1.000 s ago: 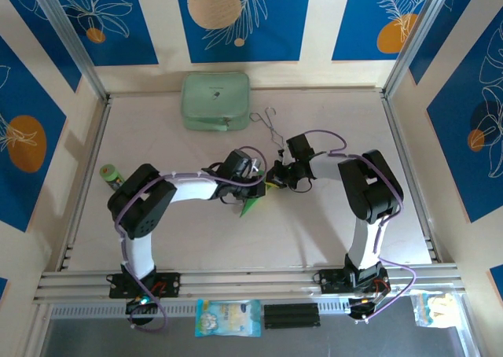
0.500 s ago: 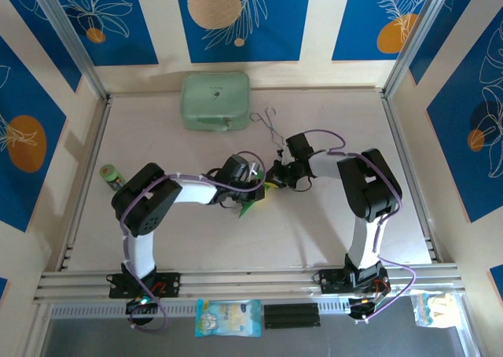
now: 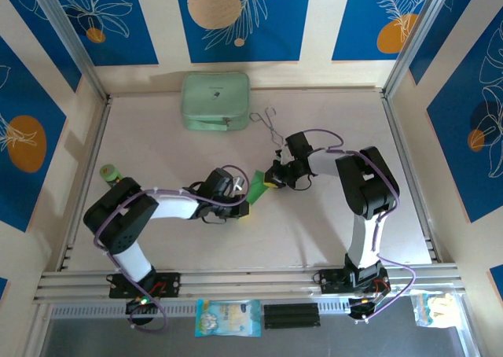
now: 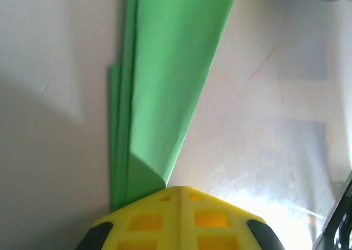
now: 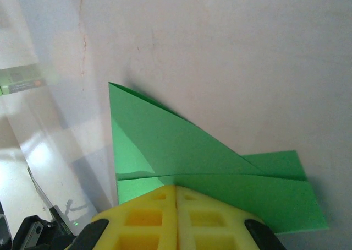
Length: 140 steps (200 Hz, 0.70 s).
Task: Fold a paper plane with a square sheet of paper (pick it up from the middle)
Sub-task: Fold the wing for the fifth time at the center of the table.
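Pale table point(image 3: 157, 137) takes up most of the top view, with the mint case point(image 3: 215, 100) at the back, upper left of centre. The folded green paper plane point(image 3: 256, 187) sits pretty much dead centre. The left claw point(image 4: 180, 190) is pinched tight on its lower-left end, and the right claw point(image 5: 176, 188) is clamped on its upper-right end.

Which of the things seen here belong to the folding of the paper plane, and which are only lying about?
Part of the job:
- green paper, already partly folded
- left gripper and right gripper, both shut on it

Just lying about:
- mint case at the far edge
- wire tongs beside it
- small green object at the left
- packet on the near ledge
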Motion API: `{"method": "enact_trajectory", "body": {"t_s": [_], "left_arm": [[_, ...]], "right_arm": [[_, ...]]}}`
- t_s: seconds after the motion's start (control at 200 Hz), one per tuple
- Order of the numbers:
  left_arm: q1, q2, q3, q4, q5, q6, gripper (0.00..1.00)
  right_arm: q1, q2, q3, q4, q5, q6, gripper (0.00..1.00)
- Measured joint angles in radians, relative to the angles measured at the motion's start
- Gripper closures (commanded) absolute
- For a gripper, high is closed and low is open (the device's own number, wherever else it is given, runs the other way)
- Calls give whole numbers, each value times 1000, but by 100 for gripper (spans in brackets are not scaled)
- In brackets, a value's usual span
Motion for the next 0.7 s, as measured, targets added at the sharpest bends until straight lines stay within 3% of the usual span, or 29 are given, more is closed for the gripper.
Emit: {"method": "enact_trajectory", "body": {"t_s": [0.18,0.345,0.53,0.6,0.7], "left_arm": [[0,-116,-29,-152,-25,32,92],[13,-213,-23,-213,-60,44,78],[89,-268,11,-241,-94,54,41],[130,-282,14,-248,-112,58,25],[183,-299,14,-273,-151,71,13]], "right_arm": [[0,0,31,-36,33,-29,90],[19,-16,79,-120,84,-66,80],[91,-117,164,-260,179,-58,57],[119,-146,198,-311,223,-37,52],[163,-156,241,-394,301,20,48]]}}
